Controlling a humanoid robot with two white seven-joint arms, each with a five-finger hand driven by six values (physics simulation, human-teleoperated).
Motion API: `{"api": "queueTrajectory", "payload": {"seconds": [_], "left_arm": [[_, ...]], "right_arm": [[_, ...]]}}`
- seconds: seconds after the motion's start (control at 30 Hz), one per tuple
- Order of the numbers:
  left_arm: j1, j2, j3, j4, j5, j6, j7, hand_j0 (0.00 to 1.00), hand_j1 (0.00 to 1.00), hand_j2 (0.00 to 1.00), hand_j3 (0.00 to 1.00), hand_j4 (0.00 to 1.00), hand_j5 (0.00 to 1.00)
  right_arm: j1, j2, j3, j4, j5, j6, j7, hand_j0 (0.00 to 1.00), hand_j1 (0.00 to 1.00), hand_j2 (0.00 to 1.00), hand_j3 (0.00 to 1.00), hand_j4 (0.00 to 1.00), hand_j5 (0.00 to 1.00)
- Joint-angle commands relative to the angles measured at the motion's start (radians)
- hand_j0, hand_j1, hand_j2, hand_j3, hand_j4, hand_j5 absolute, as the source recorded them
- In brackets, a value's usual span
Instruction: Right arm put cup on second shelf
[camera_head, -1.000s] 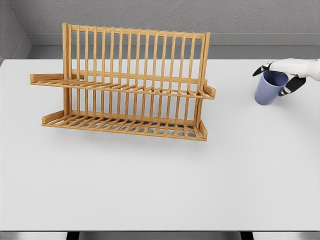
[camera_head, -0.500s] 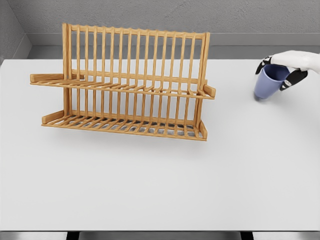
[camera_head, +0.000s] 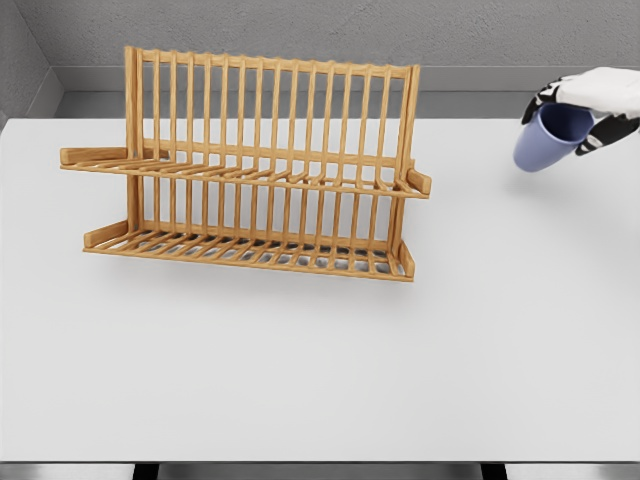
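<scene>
A blue-violet cup (camera_head: 546, 139) hangs tilted above the white table at the far right, its mouth turned up and to the right. My right hand (camera_head: 585, 108) is shut on its rim, white palm above, dark fingers on both sides. A two-tier wooden dish rack (camera_head: 250, 170) stands at the centre left; its upper shelf (camera_head: 240, 176) and lower shelf (camera_head: 250, 252) are both bare. The cup is well to the right of the rack and lower in view than the top of its frame. The left arm does not show.
The white table (camera_head: 320, 360) fills most of the view, with its front edge near the bottom. A grey wall runs behind the table's far edge. The rack's tall slatted back rises behind both shelves.
My right hand has lifted the cup off the table, moving up and slightly to the right. The cup has tilted more. The rack has not moved.
</scene>
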Motion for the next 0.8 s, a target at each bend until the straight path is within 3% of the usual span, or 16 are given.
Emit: {"api": "queueTrajectory", "payload": {"seconds": [0.0,0.13,0.23,0.5,0.77], "left_arm": [[0.000,0.000,0.000,0.001,0.000,0.000,0.000,1.00,1.00,1.00,1.00,1.00,1.00],[0.000,0.000,0.000,0.001,0.000,0.000,0.000,1.00,1.00,1.00,1.00,1.00,1.00],[0.000,0.000,0.000,0.000,0.000,0.000,0.000,1.00,1.00,1.00,1.00,1.00,1.00],[0.000,0.000,0.000,0.000,0.000,-0.002,0.000,1.00,1.00,1.00,1.00,1.00,1.00],[0.000,0.000,0.000,0.001,0.000,0.000,0.000,1.00,1.00,1.00,1.00,1.00,1.00]], "right_arm": [[0.005,-0.026,-0.033,-0.055,-0.005,0.003,-0.001,0.68,0.68,0.68,0.68,0.68,0.68],[0.009,-0.063,-0.037,-0.152,-0.006,-0.005,-0.001,0.68,0.68,0.68,0.68,0.68,0.68],[0.049,-0.072,-0.082,-0.226,-0.008,-0.005,-0.001,0.68,0.68,0.68,0.68,0.68,0.68],[0.054,-0.084,-0.102,-0.393,-0.008,-0.005,-0.001,0.68,0.68,0.68,0.68,0.68,0.68],[0.052,-0.084,-0.105,-0.471,-0.008,-0.008,-0.001,0.68,0.68,0.68,0.68,0.68,0.68]]}}
